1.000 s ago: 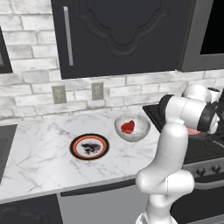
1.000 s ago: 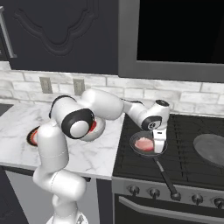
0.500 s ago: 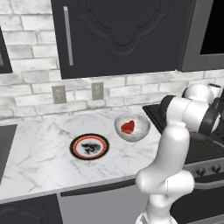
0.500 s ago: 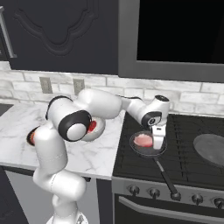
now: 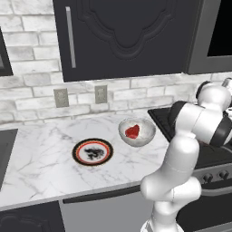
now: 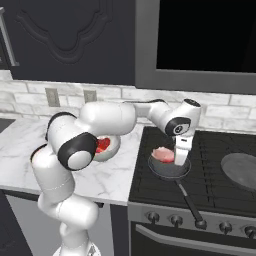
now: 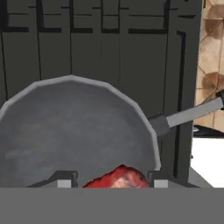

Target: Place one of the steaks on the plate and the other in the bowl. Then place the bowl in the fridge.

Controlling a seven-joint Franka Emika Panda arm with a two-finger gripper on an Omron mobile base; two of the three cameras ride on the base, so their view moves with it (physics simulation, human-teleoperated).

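Note:
My gripper hangs over the stove's left frying pan and is shut on the pale pink steak, which is held just above the pan. In the hand view that steak sits between my fingertips with the pan below. The red steak lies in the silvery bowl on the counter; the bowl is partly hidden by my arm. The orange-rimmed plate lies bare left of the bowl. The fridge is out of view.
A second dark pan rests on the stove's right burners. The left pan's long handle points toward the stove's front edge. Dark cabinets and a microwave hang overhead. The marble counter stretches left of the plate.
The pale steak has come up off the pan's floor in my gripper. My wrist has shifted slightly to the right over the stove.

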